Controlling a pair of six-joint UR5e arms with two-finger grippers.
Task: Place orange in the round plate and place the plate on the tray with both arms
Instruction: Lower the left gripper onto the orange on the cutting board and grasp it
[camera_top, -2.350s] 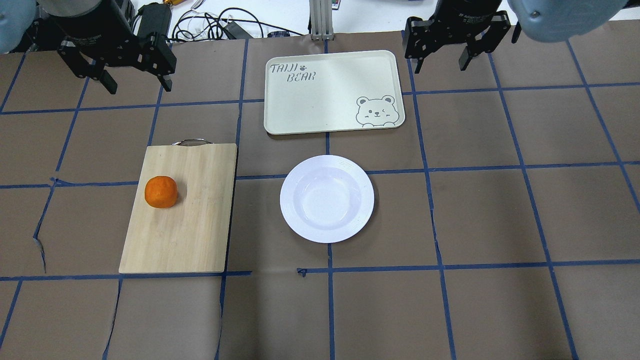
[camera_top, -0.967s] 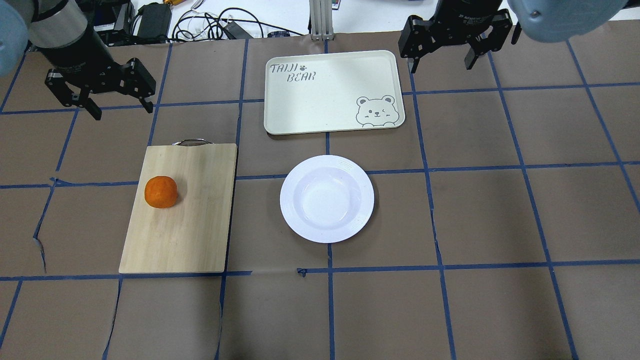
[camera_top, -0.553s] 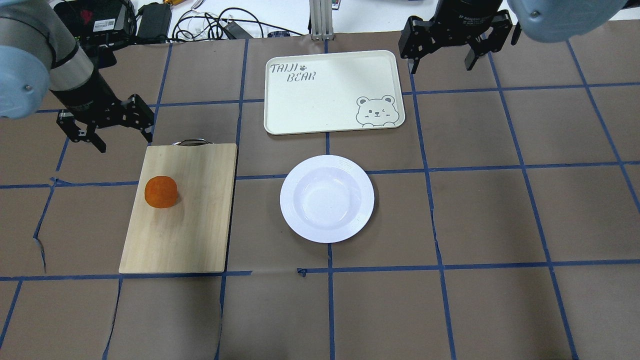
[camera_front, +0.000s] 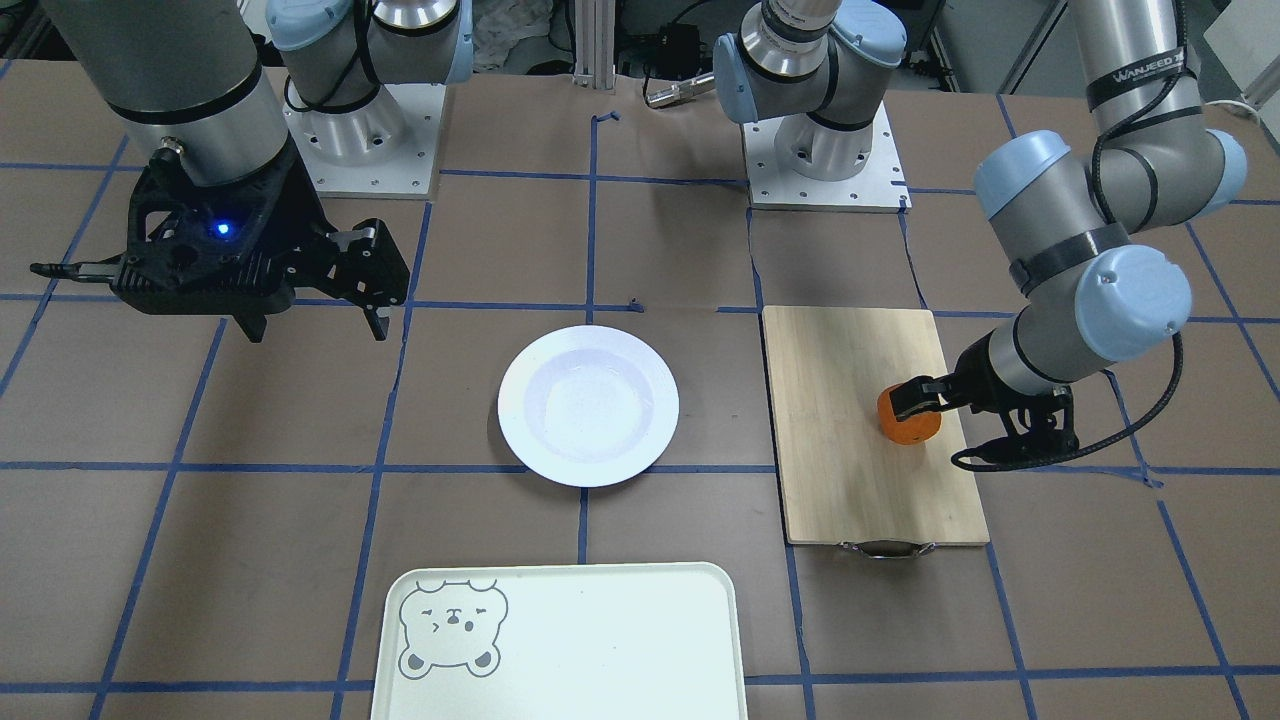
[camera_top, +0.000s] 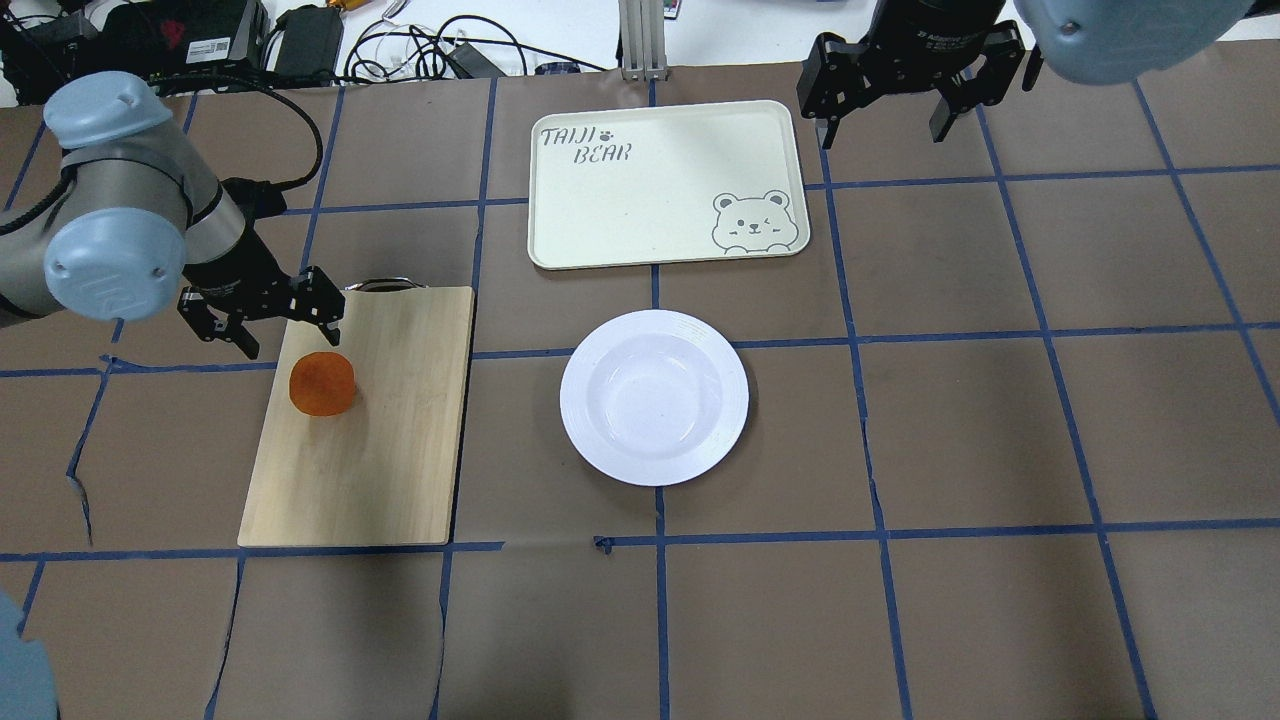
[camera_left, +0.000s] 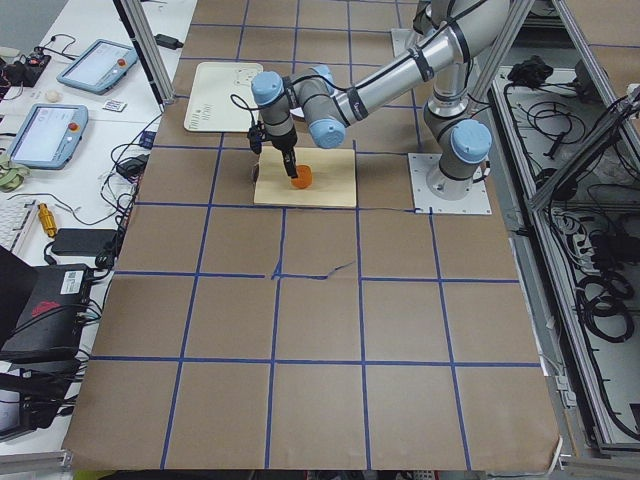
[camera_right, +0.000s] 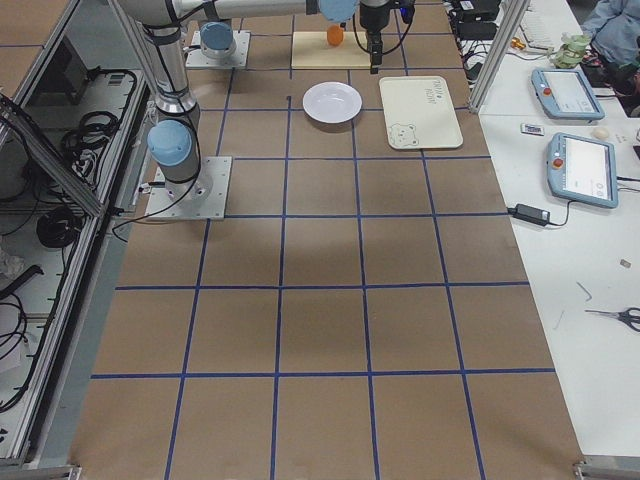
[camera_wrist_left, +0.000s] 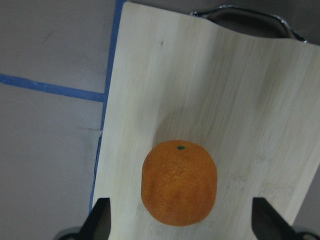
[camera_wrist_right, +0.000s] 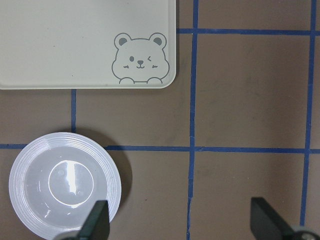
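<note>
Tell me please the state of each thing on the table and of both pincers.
orange: lying on the cutting board, not gripped.
cutting board: flat on the table, carrying the orange.
round plate: empty, on the table.
tray: empty, on the table.
left pincer: open, low at the orange.
right pincer: open, raised, holding nothing.

The orange (camera_top: 322, 383) was bright orange; the round plate (camera_top: 577, 400) glossy white; the tray (camera_top: 650, 200) pale mint-white with a grey bear face (camera_top: 759, 220); the worktop (camera_top: 1000, 430) brown, gridded in blue.
</note>
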